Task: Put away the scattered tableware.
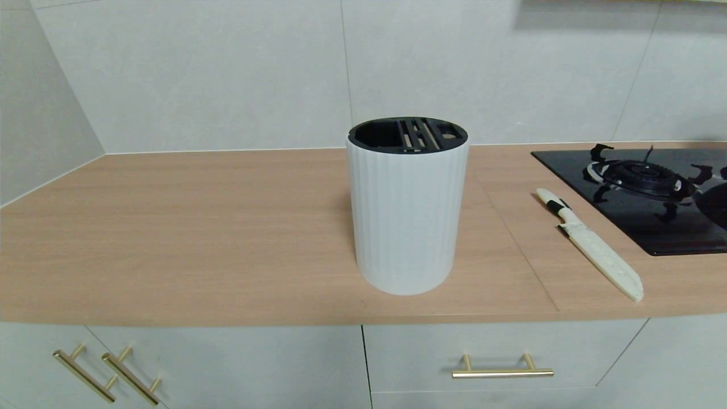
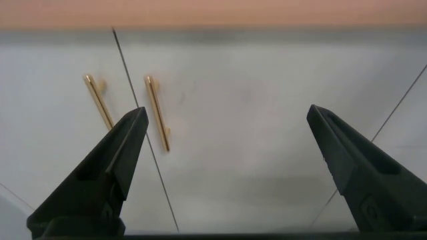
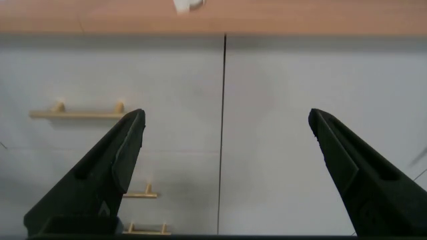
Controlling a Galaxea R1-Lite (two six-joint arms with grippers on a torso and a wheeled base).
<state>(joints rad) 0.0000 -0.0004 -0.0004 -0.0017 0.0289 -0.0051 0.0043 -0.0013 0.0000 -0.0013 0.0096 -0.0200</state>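
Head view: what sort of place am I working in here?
Most likely a kitchen: a wooden counter with a gas hob set into it, cabinets below, and a knife lying near a slotted holder.

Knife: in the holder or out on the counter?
Out. The knife lies flat on the counter, between the upright white holder and the stove, touching neither.

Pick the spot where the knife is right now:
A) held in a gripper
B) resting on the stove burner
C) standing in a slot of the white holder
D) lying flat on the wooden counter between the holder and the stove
D: the knife lies flat on the wooden counter, between the white holder and the stove, touching neither.
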